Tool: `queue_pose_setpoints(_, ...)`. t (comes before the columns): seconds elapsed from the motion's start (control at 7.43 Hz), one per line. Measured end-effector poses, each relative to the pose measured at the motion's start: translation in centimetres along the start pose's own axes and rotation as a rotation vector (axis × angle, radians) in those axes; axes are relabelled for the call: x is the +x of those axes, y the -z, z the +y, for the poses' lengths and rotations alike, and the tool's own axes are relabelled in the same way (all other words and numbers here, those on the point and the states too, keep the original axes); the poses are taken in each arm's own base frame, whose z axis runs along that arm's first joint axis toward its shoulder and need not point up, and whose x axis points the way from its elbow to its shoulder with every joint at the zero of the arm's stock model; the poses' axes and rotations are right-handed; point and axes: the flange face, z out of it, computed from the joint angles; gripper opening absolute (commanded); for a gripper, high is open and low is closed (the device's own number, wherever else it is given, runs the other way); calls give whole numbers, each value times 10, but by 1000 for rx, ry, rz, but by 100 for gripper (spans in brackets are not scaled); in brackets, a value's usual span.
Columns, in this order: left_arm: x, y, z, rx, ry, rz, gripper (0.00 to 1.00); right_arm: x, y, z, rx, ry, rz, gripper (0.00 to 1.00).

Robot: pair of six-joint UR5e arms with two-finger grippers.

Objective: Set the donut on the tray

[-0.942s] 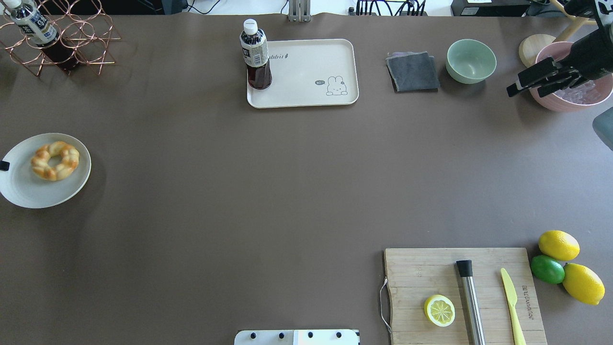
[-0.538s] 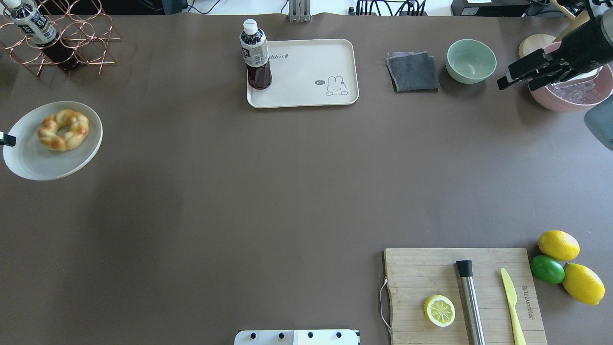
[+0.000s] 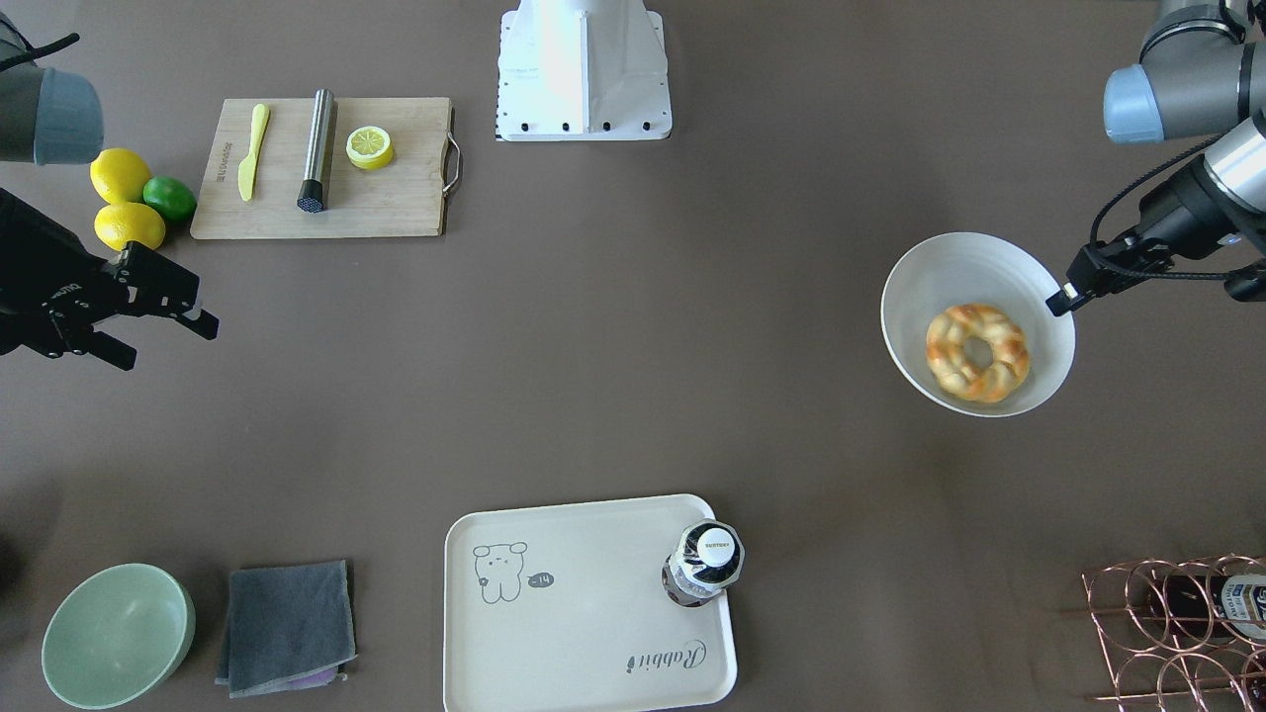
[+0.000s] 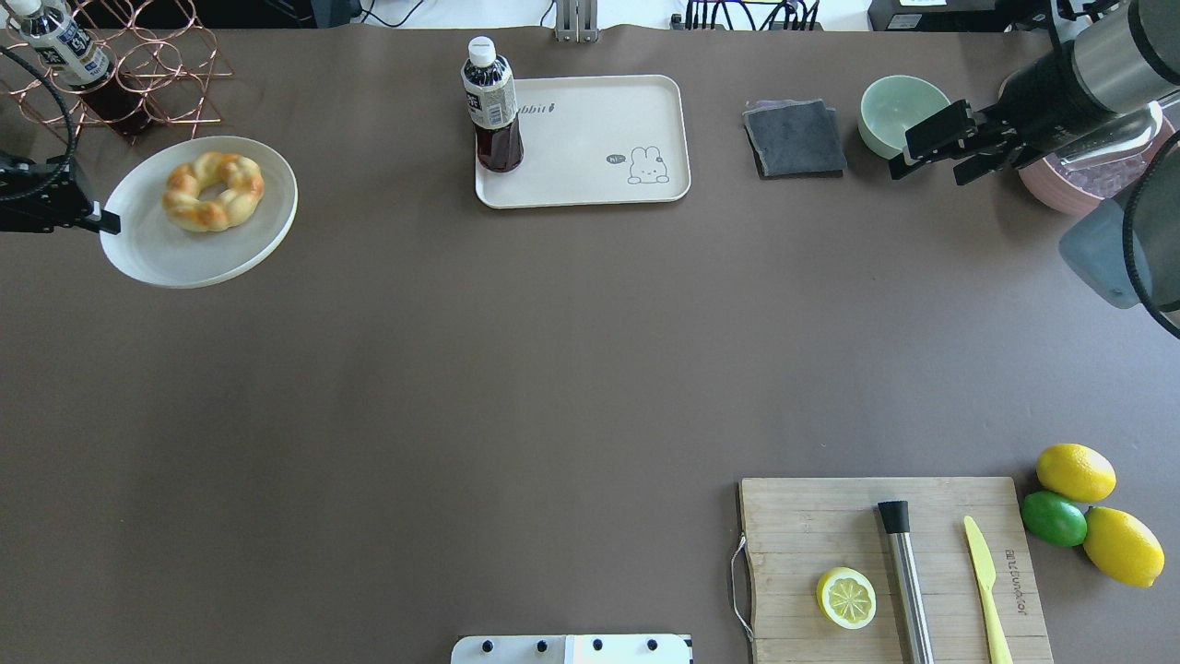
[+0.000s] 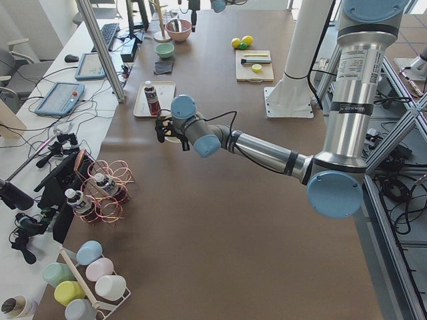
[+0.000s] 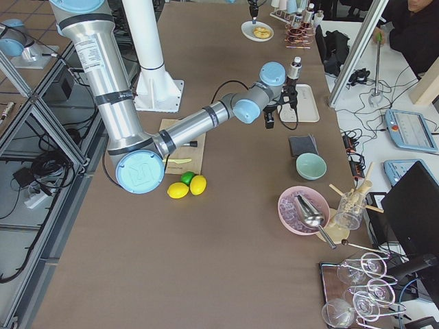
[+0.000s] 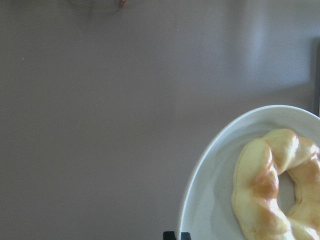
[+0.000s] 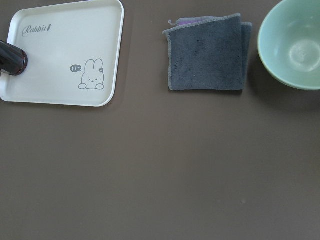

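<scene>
The worktop (image 4: 461,369) bears the tray (image 4: 599,138) at its far edge, long axis side to side, well apart from the tilted plate (image 4: 175,254); on the plate the donut (image 4: 213,191) lies flat, hole up; the left end effector (image 4: 103,222) pinches the plate's rim; the right end effector (image 3: 166,341) hangs spread, empty

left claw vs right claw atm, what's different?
Grip: the left claw is shut on the rim of the plate, which carries the donut; the right claw is open and empty. Place: the left claw is near the wire rack; the right claw hangs beside the green bowl. Shared: neither is over the tray.
</scene>
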Motion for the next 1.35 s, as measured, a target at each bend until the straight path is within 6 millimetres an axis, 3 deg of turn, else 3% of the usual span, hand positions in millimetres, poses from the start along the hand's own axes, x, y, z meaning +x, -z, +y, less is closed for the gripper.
queue_pose_setpoints(0.27, 86, -15, 21, 18, 53, -16, 0, -45, -16, 8, 3, -50, -20, 100)
queue_pose_setpoints(0.67, 211, -52, 78, 34, 136, -12, 0, -90, -43, 32, 47, -73, -86, 100)
queue_pose_setpoints(0.94, 272, -79, 119, 48, 174, -8, 0, -113, -45, 47, 41, -48, -123, 100)
queue_pose_setpoints(1.35, 333, -102, 166, 73, 205, -12, 0, -144, -44, 69, 19, -51, -170, 100)
